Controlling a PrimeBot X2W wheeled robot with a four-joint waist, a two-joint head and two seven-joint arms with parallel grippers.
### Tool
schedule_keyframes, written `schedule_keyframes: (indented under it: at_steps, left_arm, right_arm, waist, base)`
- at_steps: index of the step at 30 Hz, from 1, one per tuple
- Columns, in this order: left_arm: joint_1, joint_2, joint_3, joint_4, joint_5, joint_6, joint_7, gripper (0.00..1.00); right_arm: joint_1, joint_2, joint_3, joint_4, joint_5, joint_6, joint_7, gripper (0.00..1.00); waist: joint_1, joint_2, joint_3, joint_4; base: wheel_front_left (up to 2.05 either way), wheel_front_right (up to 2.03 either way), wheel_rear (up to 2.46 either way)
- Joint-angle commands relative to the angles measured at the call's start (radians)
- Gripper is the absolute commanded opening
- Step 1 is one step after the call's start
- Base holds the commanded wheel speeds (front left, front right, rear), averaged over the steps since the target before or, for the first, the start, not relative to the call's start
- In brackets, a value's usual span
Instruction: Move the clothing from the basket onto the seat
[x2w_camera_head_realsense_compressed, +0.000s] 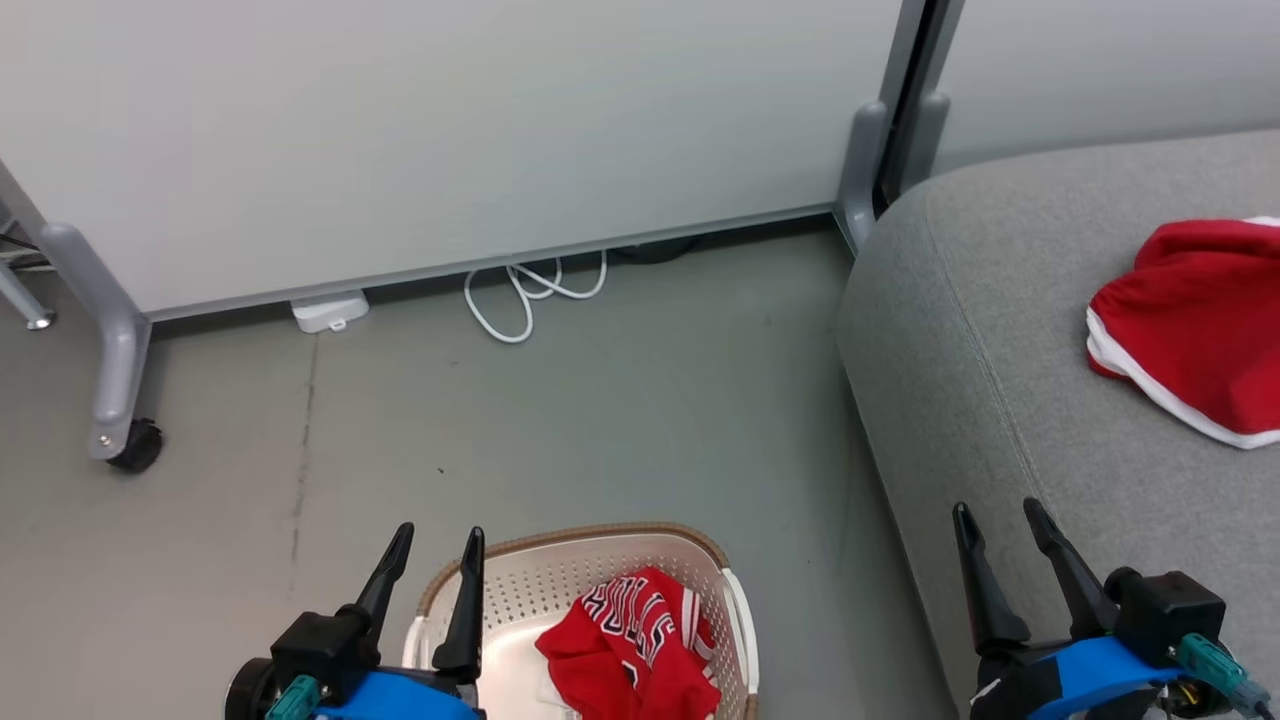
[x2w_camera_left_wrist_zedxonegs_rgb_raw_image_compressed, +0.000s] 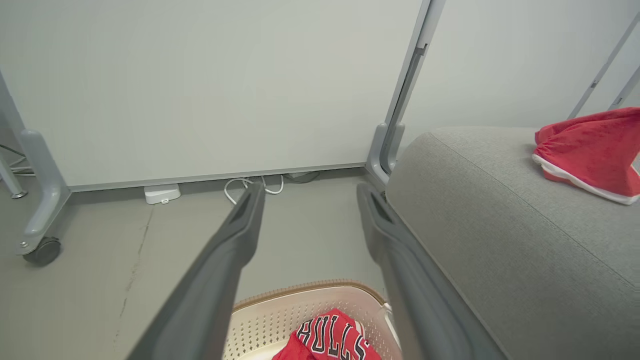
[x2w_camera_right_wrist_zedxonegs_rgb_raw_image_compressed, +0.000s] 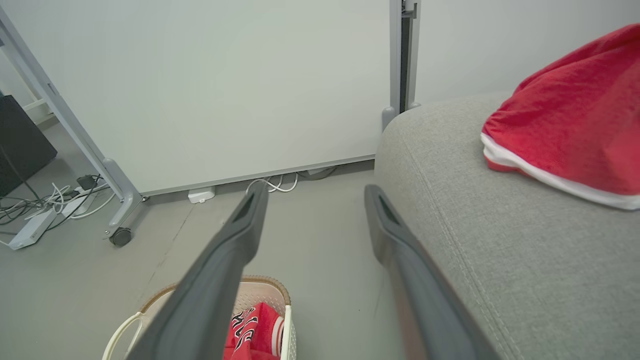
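While both grippers sit low in the head view, scene runs like this, left to right

Grey partition leg (x2w_camera_head_realsense_compressed: 118, 340) on a black caster (x2w_camera_head_realsense_compressed: 135, 447) at 9 o'clock, standing on the grey floor (x2w_camera_head_realsense_compressed: 650, 420). White power box (x2w_camera_head_realsense_compressed: 330, 311) and a looped white cable (x2w_camera_head_realsense_compressed: 530, 290) lie along the foot of the pale partition panel (x2w_camera_head_realsense_compressed: 450, 140), roughly 9 to 10 o'clock

Left gripper (x2w_camera_head_realsense_compressed: 440, 530) at 7 o'clock: fingers spread, nothing between them, inner finger crossing the basket's left rim in that view

Basket (x2w_camera_head_realsense_compressed: 600, 540) at 6 o'clock on the floor, near side cut off by the frame edge. Inside it is the lettered jersey (x2w_camera_head_realsense_compressed: 630, 650), crumpled, black-and-white lettering facing up, white stripe trim at its right side. Left wrist view shows it low between the fingers

Strip of bare floor between basket and seat

Seat (x2w_camera_head_realsense_compressed: 1000, 350) fills 2 to 5 o'clock, rounded corner just beside the partition post (x2w_camera_head_realsense_compressed: 860, 170)

Right gripper (x2w_camera_head_realsense_compressed: 996, 505) at 5 o'clock: fingers spread, empty, over the seat's near left edge

Second red garment (x2w_camera_head_realsense_compressed: 1190, 320), white hem trim, lies on the seat at 3 o'clock, well apart from both grippers, partly cut by the right frame edge
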Motion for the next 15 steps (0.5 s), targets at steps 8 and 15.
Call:
schedule_keyframes:
  at_steps: [8, 15]
  left_arm:
    - [-0.099, 0.010, -0.063, 0.067, -0.008, -0.001, -0.003, 1.00]
    - [-0.218, 0.028, -0.146, 0.177, -0.039, -0.001, -0.002, 1.00]
  right_arm:
    - [-0.069, 0.000, 0.035, -0.019, 0.009, 0.001, -0.018, 1.00]
    - [-0.148, 0.001, 0.086, -0.013, 0.019, 0.001, -0.041, 1.00]
  waist:
    - [-0.0001, 0.0000, 0.173, -0.108]
    - [-0.0001, 0.0000, 0.318, -0.159]
  base:
    - [0.00, 0.00, 0.00]
    - [0.00, 0.00, 0.00]
